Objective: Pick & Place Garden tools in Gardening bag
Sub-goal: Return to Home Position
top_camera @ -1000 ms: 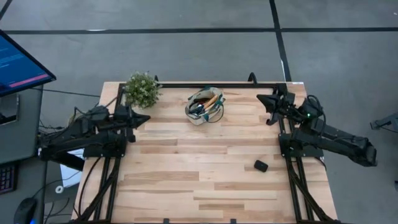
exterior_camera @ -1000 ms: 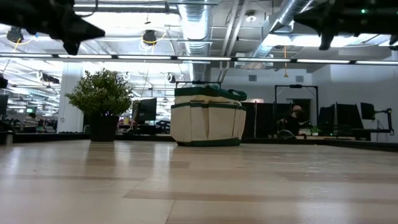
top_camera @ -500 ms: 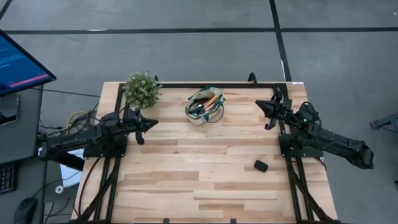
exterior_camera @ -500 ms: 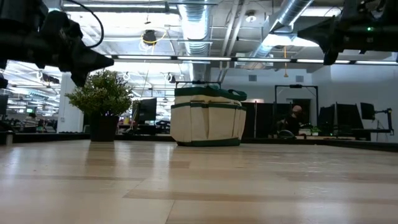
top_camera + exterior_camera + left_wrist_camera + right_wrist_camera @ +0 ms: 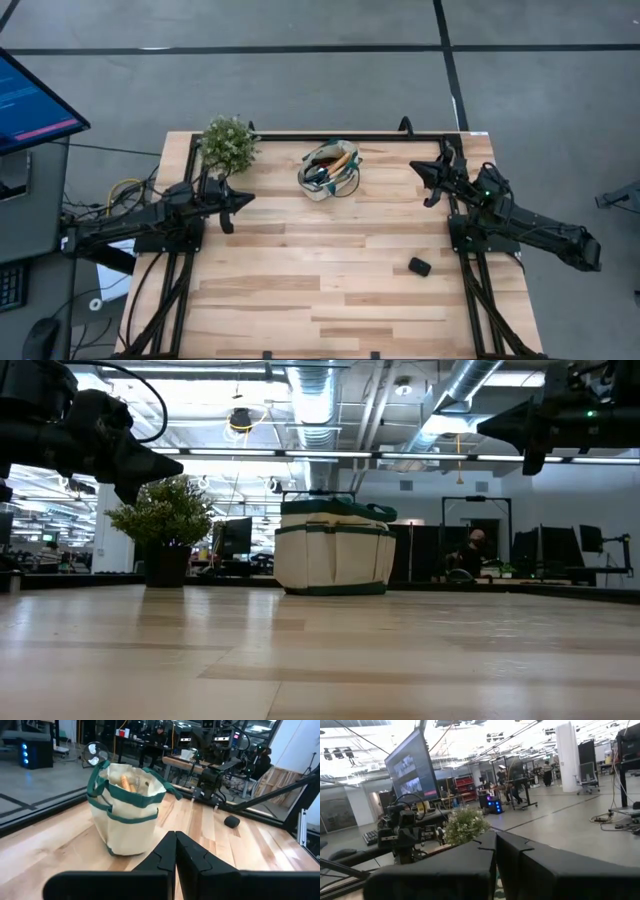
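Observation:
The beige gardening bag [image 5: 328,170] with green trim stands upright on its base at the table's far middle. Garden tools sit inside it: a wooden handle [image 5: 341,160] and dark handles show at its open top, and a wooden handle [image 5: 124,783] shows in the left wrist view too. My left gripper [image 5: 250,197] is shut and empty, held level above the table to the left of the bag [image 5: 127,810] and pointing toward it. My right gripper [image 5: 414,167] is shut and empty, raised to the right of the bag and pointing across the table.
A bushy green potted plant [image 5: 228,143] stands at the far left corner, just beyond my left gripper. A small black lump [image 5: 419,267] lies on the table's right side. A monitor [image 5: 35,100] stands off the table's left edge.
Both arms have come down. My left gripper has sunk from high above the plant to about the level of its top and has edged toward the bag. My right gripper has sunk a little. Both have stayed shut. The bag has not moved.

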